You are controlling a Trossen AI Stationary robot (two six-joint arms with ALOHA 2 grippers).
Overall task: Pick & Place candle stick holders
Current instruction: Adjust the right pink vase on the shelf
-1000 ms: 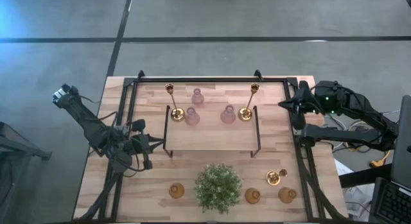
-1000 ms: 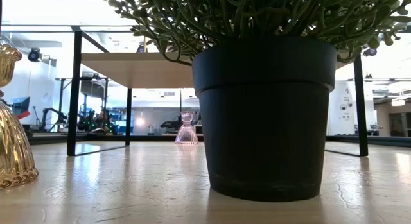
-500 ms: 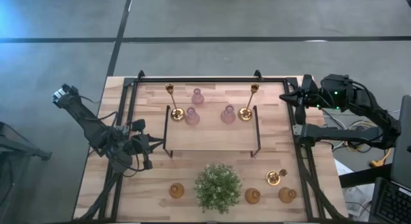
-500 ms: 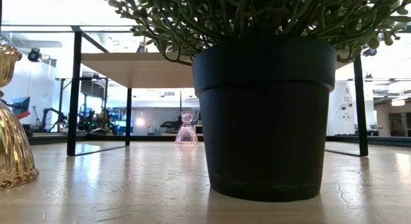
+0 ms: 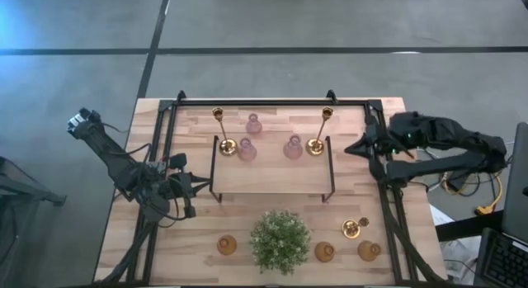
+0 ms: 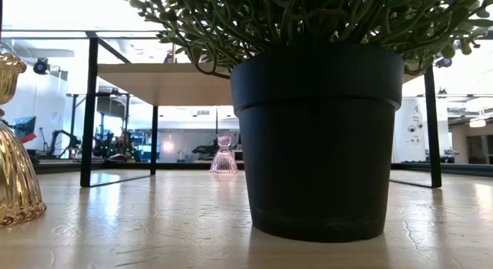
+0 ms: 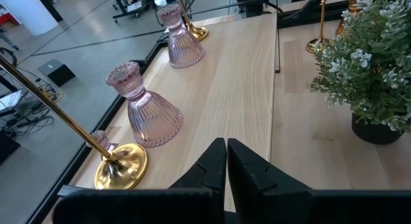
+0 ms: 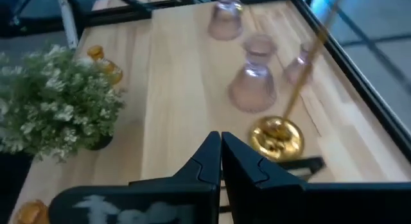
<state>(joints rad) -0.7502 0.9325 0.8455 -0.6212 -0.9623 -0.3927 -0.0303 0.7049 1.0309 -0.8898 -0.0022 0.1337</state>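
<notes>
On the wooden table (image 5: 272, 123), seen from overhead, a low black-framed shelf (image 5: 272, 177) sits near the centre, carrying two brass candle stick holders (image 5: 224, 131) and two pink glass holders (image 5: 247, 149) along its 12 o'clock edge; a third pink holder (image 5: 254, 123) stands just beyond, towards 12 o'clock. The potted plant (image 5: 280, 241) fills the 6 o'clock edge, flanked by an amber glass holder (image 5: 227, 244) at about 7 o'clock and two more amber holders (image 5: 324, 252) plus a short brass holder (image 5: 355, 228) at about 5 o'clock.

From table height, the plant's black pot (image 6: 317, 138) blocks part of the scene; of the holders, only a sliver of one amber one (image 6: 15, 161), cut off at the frame edge, and a single distant pink one (image 6: 223, 155) show past it.

The left gripper (image 5: 188, 197) rests at 9 o'clock beside the shelf, fingers (image 7: 215, 163) pressed together on nothing. The right gripper (image 5: 355, 147) hangs at 3 o'clock by the shelf's end, fingers (image 8: 212, 156) likewise together and empty; its wrist view is blurred, the brass stem (image 8: 302, 73) a smear.
</notes>
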